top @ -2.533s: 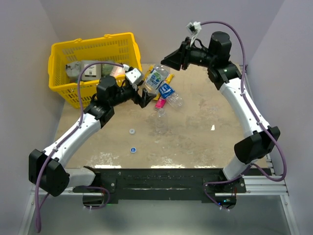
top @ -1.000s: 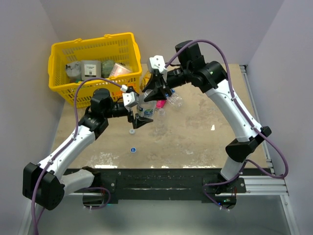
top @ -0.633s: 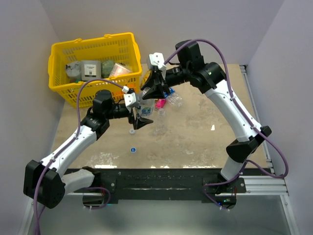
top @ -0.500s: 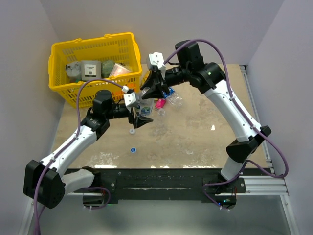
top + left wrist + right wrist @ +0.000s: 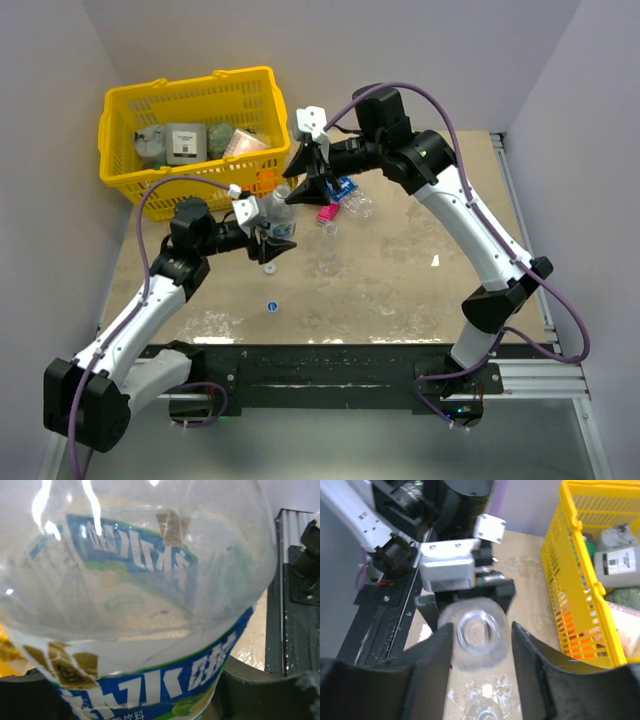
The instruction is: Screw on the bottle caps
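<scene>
left claw (image 5: 274,240) grips the pale-labelled bottle (image 5: 283,212) upright; right claw (image 5: 306,175) hangs spread wide over its uncapped mouth.

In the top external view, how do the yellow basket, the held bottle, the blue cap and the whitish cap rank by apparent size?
1. yellow basket.
2. bottle, though it is held nearer the camera.
3. blue cap and whitish cap: they look alike.

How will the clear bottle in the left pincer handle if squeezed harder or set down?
The bottle looks empty and thin-walled, so probably light and apt to dent under the left pincer. Its mouth is uncapped; standing, it would likely tip easily.
</scene>
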### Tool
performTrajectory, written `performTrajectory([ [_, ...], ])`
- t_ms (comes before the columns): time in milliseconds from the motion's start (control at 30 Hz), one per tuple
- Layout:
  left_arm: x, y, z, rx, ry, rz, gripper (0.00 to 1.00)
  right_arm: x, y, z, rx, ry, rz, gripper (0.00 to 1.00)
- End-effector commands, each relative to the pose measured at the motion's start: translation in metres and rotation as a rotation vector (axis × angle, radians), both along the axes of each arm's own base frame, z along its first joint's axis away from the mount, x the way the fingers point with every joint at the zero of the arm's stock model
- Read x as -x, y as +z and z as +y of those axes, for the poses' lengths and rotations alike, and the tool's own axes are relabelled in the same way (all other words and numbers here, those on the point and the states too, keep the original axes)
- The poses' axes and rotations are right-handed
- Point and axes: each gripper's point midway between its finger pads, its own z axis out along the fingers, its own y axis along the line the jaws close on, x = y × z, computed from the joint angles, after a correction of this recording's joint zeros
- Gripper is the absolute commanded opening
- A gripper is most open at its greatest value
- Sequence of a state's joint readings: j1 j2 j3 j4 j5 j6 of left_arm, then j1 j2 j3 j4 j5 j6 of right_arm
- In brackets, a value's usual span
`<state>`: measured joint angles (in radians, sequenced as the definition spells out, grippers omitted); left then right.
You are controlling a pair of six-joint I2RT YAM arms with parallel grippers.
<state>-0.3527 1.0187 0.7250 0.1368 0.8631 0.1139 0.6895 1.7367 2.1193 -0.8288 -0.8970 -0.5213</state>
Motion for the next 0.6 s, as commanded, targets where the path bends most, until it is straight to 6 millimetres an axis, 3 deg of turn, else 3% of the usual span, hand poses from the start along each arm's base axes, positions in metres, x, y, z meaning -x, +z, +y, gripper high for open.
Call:
performTrajectory([
  [0, -0.004, -0.003, 0.03, 0.007, 0.121, 0.016, 0.28, -0.025, 0.065, -0.011, -0.127, -0.158, -0.128, 0.6],
  [100, -0.023, 0.0, 0.069, 0.011, 0.335, 0.034, 0.14, -0.047, 0.064, -0.009, -0.131, -0.23, -0.15, 0.63],
  [167, -0.035, 0.011, 0.105, 0.019, 0.523, 0.002, 0.0, -0.061, 0.047, -0.006, -0.091, -0.252, -0.176, 0.62],
  [233, -0.044, 0.024, 0.138, 0.045, 0.7, -0.018, 0.0, -0.065, 0.016, -0.003, -0.004, -0.238, -0.172, 0.64],
  [267, -0.047, 0.037, 0.159, 0.095, 0.833, -0.024, 0.0, -0.069, -0.006, 0.008, 0.053, -0.207, -0.195, 0.66],
  [333, -0.05, 0.057, 0.181, 0.139, 0.942, -0.063, 0.0, -0.073, -0.036, 0.014, 0.166, -0.215, -0.195, 0.67],
  [367, -0.052, 0.07, 0.201, 0.176, 1.034, -0.09, 0.0, -0.072, -0.064, 0.03, 0.229, -0.16, -0.222, 0.67],
  [433, -0.053, 0.093, 0.221, 0.229, 1.12, -0.136, 0.0, -0.076, -0.086, 0.035, 0.315, -0.147, -0.28, 0.69],
  [467, -0.055, 0.104, 0.23, 0.254, 1.157, -0.167, 0.0, -0.076, -0.107, 0.047, 0.351, -0.122, -0.285, 0.73],
  [567, -0.057, 0.141, 0.242, 0.301, 1.194, -0.241, 0.0, -0.079, -0.142, 0.062, 0.427, -0.062, -0.346, 0.71],
])
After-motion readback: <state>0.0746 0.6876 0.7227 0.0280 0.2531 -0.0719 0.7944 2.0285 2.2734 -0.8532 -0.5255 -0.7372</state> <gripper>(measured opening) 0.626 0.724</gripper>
